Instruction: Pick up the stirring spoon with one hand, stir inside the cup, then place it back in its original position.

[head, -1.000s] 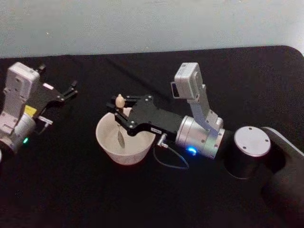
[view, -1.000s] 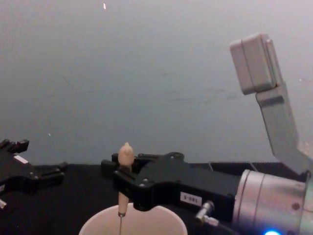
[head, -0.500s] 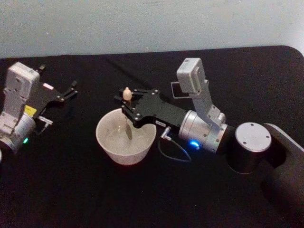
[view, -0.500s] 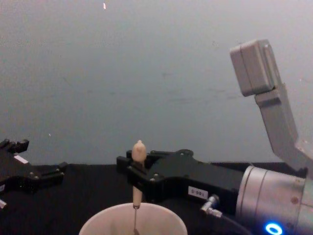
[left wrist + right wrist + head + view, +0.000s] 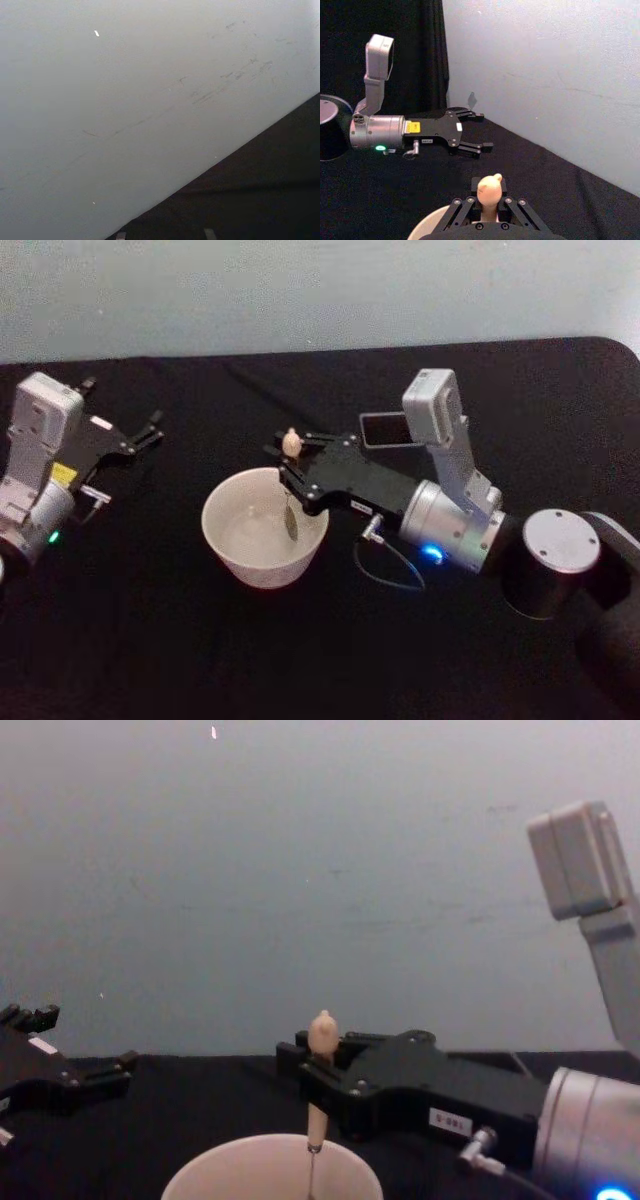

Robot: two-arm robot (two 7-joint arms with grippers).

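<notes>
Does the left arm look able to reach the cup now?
Probably yes: bare table lies between the open left gripper and the cup. The right gripper holds the stirring spoon inside it, near the right rim.

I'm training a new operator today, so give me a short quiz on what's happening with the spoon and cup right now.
1. Which pincer grips the spoon?
2. True or false: the spoon's bowl is down inside the cup.
3. The left pincer is: A) shut on the cup, B) open, off to the side of the cup, C) directly above the cup.

Key: 1) the right pincer; 2) true; 3) B.
</notes>
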